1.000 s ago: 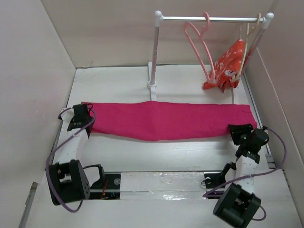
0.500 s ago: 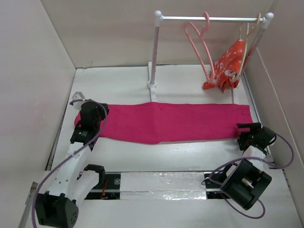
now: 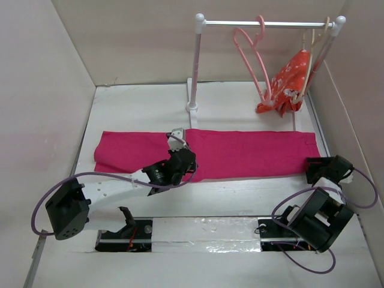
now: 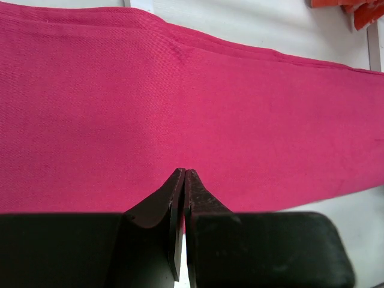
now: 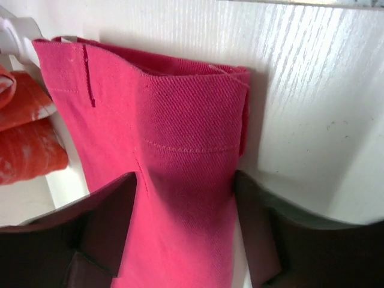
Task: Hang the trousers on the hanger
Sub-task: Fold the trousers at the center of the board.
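Observation:
The magenta-pink trousers [image 3: 252, 153] lie flat across the table from left to right. The salmon-pink hanger [image 3: 252, 57] hangs by its hook on the rail at the back. My left gripper [image 3: 187, 159] is over the middle of the trousers [image 4: 180, 90], near their front edge. In the left wrist view this gripper [image 4: 184, 173] is shut with nothing between its fingers. My right gripper [image 3: 316, 163] is at the right end. In the right wrist view it [image 5: 185, 180] stands open, one finger on each side of the trousers' stitched end [image 5: 180, 138].
A white rack with a metal rail [image 3: 264, 24] and a post [image 3: 195, 66] stands at the back. An orange-red flowered garment [image 3: 288, 81] hangs on a cream hanger [image 3: 312, 54] at the rail's right end. Walls close in left and right.
My left arm has swung from the trousers' left end to their middle and its jaws have shut. My right gripper has shifted right onto the trousers' end and its jaws have widened.

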Controlling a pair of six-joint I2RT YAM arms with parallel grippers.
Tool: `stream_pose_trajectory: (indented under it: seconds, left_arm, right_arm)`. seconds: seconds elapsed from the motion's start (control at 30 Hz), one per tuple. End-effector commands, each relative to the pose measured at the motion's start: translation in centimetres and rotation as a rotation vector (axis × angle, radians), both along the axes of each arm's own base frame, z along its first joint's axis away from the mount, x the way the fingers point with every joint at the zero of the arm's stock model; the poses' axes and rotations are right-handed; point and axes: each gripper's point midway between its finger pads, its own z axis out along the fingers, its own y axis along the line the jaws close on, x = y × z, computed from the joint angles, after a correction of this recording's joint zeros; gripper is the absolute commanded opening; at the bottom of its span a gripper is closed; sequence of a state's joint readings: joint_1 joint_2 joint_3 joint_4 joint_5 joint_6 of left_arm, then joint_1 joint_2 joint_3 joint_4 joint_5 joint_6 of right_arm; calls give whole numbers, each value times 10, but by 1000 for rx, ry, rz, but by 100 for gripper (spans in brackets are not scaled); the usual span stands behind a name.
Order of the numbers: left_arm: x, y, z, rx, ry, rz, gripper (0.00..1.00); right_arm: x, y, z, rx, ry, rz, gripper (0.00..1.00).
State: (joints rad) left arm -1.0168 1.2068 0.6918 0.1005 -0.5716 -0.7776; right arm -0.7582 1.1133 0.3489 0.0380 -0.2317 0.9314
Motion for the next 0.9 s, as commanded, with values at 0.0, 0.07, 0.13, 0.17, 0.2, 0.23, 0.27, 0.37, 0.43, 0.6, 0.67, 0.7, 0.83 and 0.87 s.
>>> stream_pose_trajectory:
  seconds: [0.0, 0.07, 0.13, 0.17, 0.2, 0.23, 0.27, 0.37, 0.43, 0.6, 0.67, 0.7, 0.83, 0.87]
  left_arm:
    - [10, 3, 8, -37, -72, 62, 0]
    - [8, 2, -3, -37, -62, 49, 0]
    - [7, 1, -11, -26, -51, 41, 0]
    - [7, 0, -13, -24, -48, 40, 0]
    - [7, 0, -15, -18, -44, 36, 0]
    - [7, 0, -18, -6, -42, 34, 0]
    - [8, -1, -19, -2, -41, 31, 0]
    - [8, -2, -27, 23, -29, 25, 0]
    - [6, -2, -36, 32, -17, 22, 0]
    - [2, 4, -58, 50, 19, 39, 0]
    - [-1, 12, -70, 71, 33, 54, 0]
    - [-2, 14, -74, 70, 41, 57, 0]
    - [-9, 15, -90, 78, 79, 42, 0]
    - [-10, 15, -93, 77, 85, 43, 0]
  right_arm:
    - [10, -21, 21, -78, -61, -52, 59]
    - [12, -23, 22, -79, -64, -54, 37]
    - [12, -24, 21, -85, -51, -44, 25]
    - [12, -24, 21, -84, -49, -44, 20]
    - [11, -24, 22, -94, -51, -45, 14]
    - [12, -24, 25, -103, -59, -40, 11]
    - [11, -21, 27, -109, -66, -27, 4]
    - [15, 0, 60, -198, -153, 89, 0]
    - [18, 37, 91, -306, -232, 238, 0]
    - [3, 118, 129, -408, -369, 439, 0]
    - [-4, 160, 145, -391, -452, 561, 0]
    - [-6, 171, 150, -374, -467, 592, 0]
    - [-3, 224, 175, -340, -502, 759, 0]
    - [-9, 249, 196, -327, -554, 835, 0]
